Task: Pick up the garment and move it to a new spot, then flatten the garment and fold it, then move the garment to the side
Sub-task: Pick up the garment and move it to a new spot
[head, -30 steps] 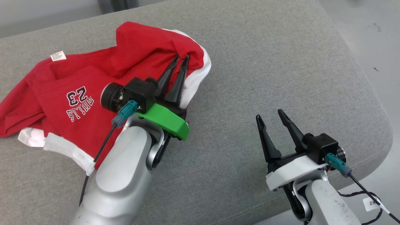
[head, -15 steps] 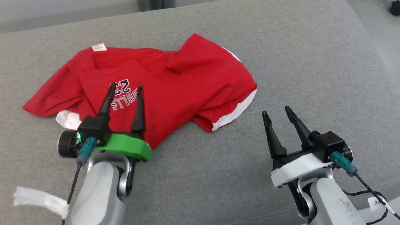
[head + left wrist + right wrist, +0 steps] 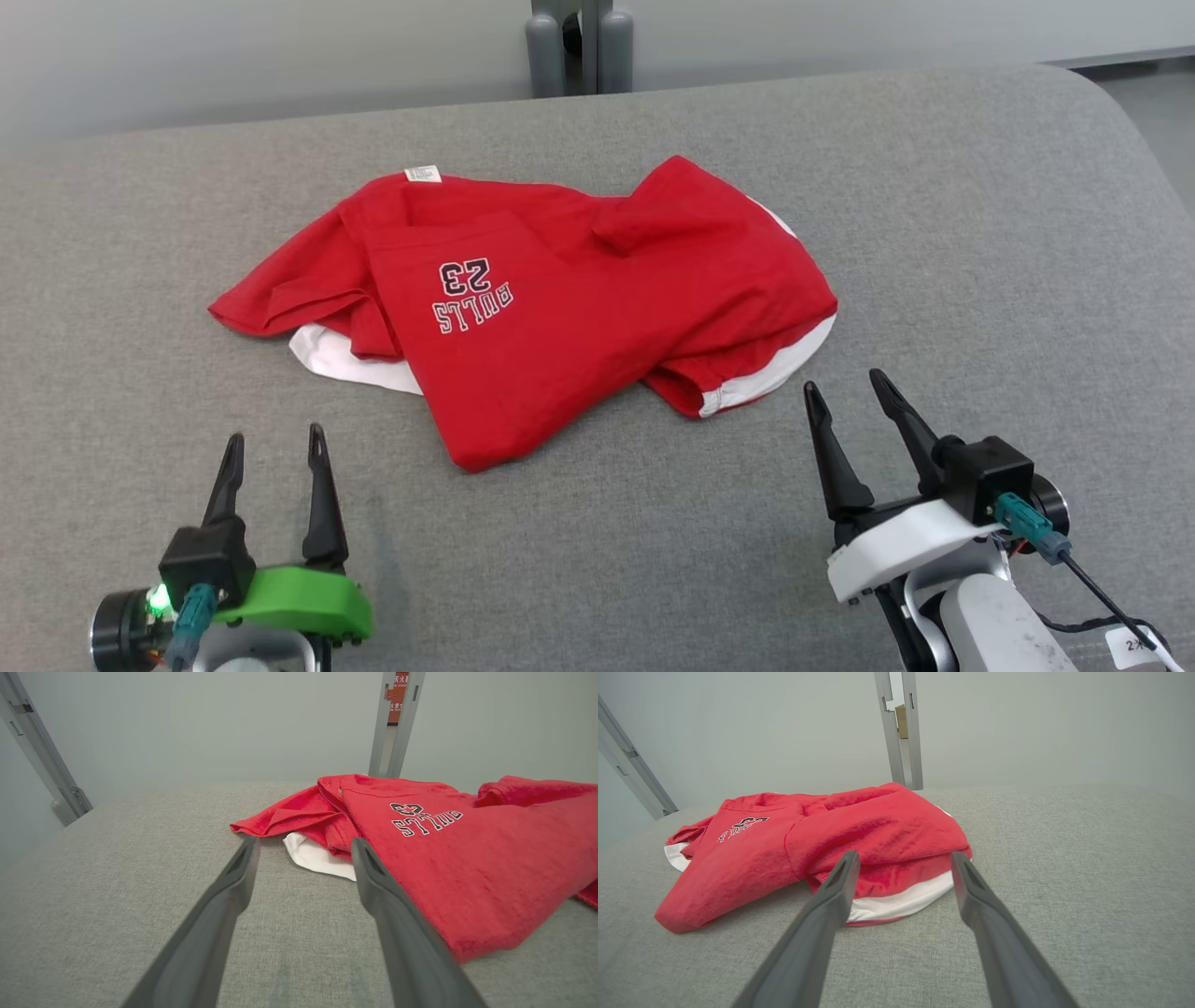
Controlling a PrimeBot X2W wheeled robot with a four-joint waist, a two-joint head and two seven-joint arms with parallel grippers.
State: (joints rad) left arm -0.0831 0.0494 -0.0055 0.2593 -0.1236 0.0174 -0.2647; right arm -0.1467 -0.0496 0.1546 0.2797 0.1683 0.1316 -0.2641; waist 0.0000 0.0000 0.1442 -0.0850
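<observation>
Work surface: a grey fabric-covered cushion [image 3: 980,233] with rounded corners runs across the head view. A pale wall [image 3: 233,56] stands behind it.
Task item: the red garment [image 3: 597,308] lies on the cushion, about midway across and toward the far side in the head view.
Condition of item: crumpled, with loose overlapping folds and one flap turned over near its far right; it is not laid flat.
Markings: dark lettering [image 3: 471,294] reads "BULLS 23", upside down from the head view. A small white label [image 3: 422,174] sits at the far edge.
Edging: white trim [image 3: 341,359] shows from under the red cloth on the left side and again along the near right corner.
Left arm: the left gripper [image 3: 274,435] stands at the lower left of the head view on a green mount [image 3: 299,597], with a green light lit beside it.
Left fingers: spread wide apart and empty. In the left wrist view they point at the garment's left edge, where the white trim shows.
Right arm: the right gripper [image 3: 844,381] stands at the lower right on a white mount [image 3: 887,546].
Right fingers: spread wide apart and empty. In the right wrist view they frame the white-trimmed corner.
Clearances: both grippers are apart from the garment. The right one is just beside its near right corner and the left one is farther off. Neither touches the cushion.
Background: a grey metal post [image 3: 579,42] rises behind the far edge.
Cabling: a dark cable [image 3: 1092,574] leaves a teal connector at the right wrist.
</observation>
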